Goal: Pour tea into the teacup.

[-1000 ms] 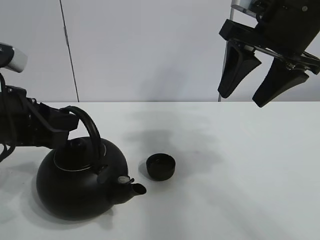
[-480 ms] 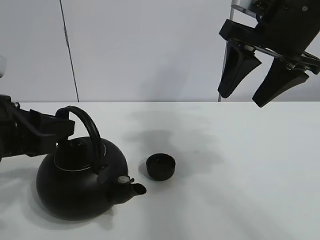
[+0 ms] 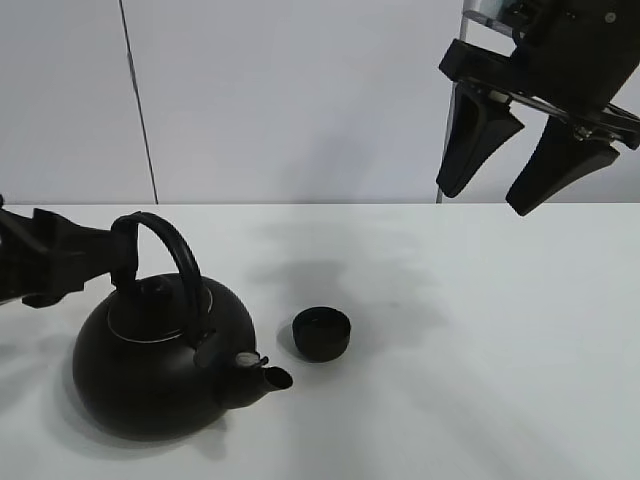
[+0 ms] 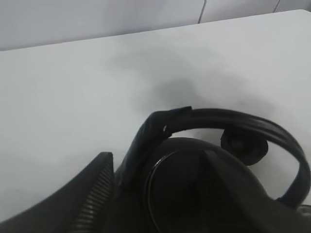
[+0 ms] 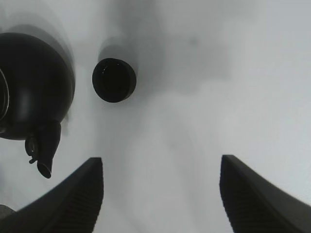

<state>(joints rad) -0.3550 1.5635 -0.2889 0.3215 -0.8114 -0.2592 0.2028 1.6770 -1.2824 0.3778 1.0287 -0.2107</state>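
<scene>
Your left claw [image 3: 95, 255] sits at the kettle's [image 3: 160, 365] arched handle [image 3: 165, 255], one finger against it; you can't tell whether it has a grip. The teacup [image 3: 321, 333] stands upright on the white table [image 3: 480, 340], just beside the kettle's spout [image 3: 270, 377]. Your right claw [image 3: 520, 155] hangs high above, wide open, holding nothing.

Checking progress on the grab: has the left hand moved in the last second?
Yes. The left hand has pulled back leftward, away from the kettle handle.
</scene>
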